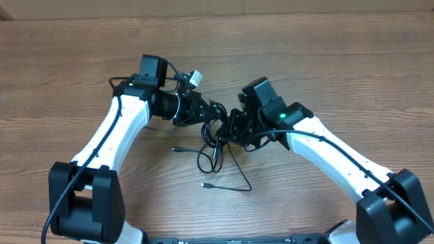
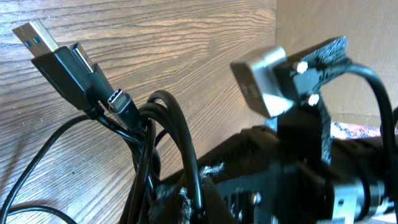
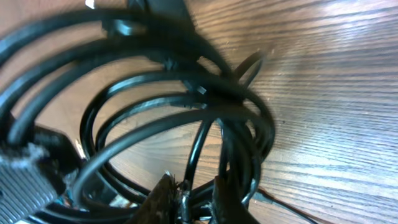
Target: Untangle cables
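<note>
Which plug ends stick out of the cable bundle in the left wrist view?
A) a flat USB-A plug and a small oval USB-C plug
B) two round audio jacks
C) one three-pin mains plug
A: a silver USB-A plug with a blue inside and a small USB-C plug rise above the black cables.

A brown wood-grain table (image 1: 68, 68) carries loose loops of thin black cables (image 1: 215, 157). A small plug end (image 1: 175, 148) lies flat left of the loops, a second plug end (image 1: 205, 185) nearer the front edge.
</note>
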Robot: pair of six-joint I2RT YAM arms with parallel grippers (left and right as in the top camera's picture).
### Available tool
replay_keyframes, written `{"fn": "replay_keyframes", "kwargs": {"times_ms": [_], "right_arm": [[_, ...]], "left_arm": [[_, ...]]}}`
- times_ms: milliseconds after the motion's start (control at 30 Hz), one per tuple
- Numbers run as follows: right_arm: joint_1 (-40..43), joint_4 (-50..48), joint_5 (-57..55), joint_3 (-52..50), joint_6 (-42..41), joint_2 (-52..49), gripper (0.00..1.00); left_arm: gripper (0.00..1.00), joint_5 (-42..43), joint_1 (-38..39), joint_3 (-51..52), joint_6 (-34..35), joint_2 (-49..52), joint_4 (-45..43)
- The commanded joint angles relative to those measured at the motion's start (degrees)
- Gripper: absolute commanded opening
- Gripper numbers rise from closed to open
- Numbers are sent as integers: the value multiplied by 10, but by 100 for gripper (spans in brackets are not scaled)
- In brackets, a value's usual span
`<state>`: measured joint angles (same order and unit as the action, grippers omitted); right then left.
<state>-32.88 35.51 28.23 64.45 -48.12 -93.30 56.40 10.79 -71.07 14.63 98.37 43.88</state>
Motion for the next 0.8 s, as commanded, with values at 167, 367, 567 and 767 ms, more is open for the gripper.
{"fn": "replay_keyframes", "kwargs": {"times_ms": [167, 367, 567, 767], "right_arm": [[-27, -22, -68, -1, -46, -1, 4], [-4, -96, -68, -1, -46, -1, 4], [8, -120, -78, -1, -45, -1, 6], [0, -91, -129, -1, -39, -1, 22]], "left_arm": [[4, 17, 1, -3, -14, -2, -2], [4, 17, 1, -3, -20, -2, 0], [4, 17, 2, -3, -27, -2, 4], [4, 17, 1, -3, -29, -2, 4]]}}
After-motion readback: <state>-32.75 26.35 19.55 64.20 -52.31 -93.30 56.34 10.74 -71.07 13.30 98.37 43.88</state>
